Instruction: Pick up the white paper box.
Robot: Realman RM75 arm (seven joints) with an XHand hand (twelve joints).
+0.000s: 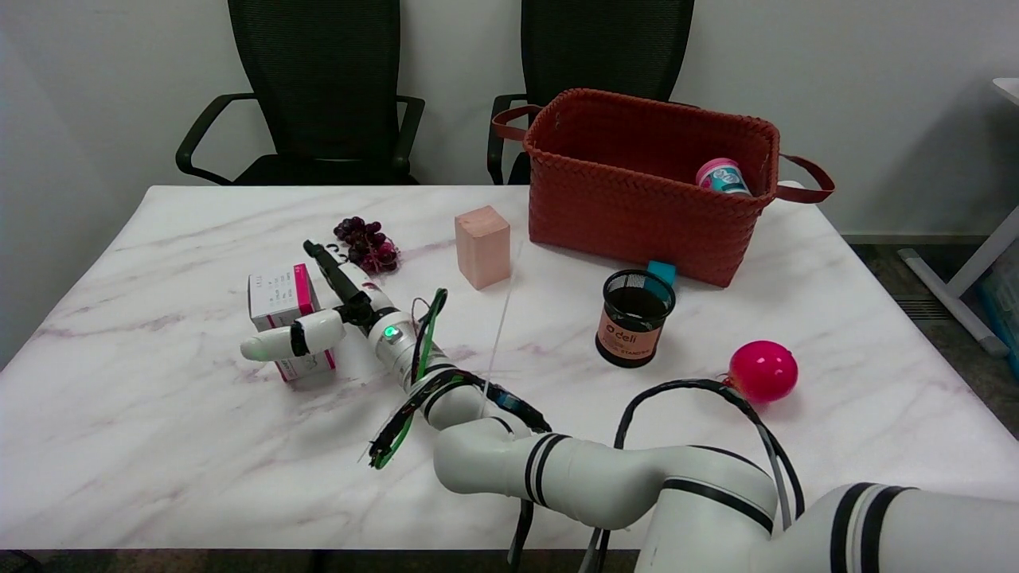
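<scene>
The white paper box (278,296), with a pink band on its right end, stands at the left of the marble table (159,446), leaning slightly. My right hand (338,306) reaches in from the lower right and is open at the box. The white thumb (285,341) lies across the box's near face, and the black fingers (330,270) run along its far right side. The box's bottom edge is still down at the table top.
A bunch of dark grapes (368,243) lies just behind the hand. A pink block (482,246), a black mesh cup (634,317), a pink ball (763,371) and a red woven basket (589,199) holding a can are to the right. Two chairs stand behind the table.
</scene>
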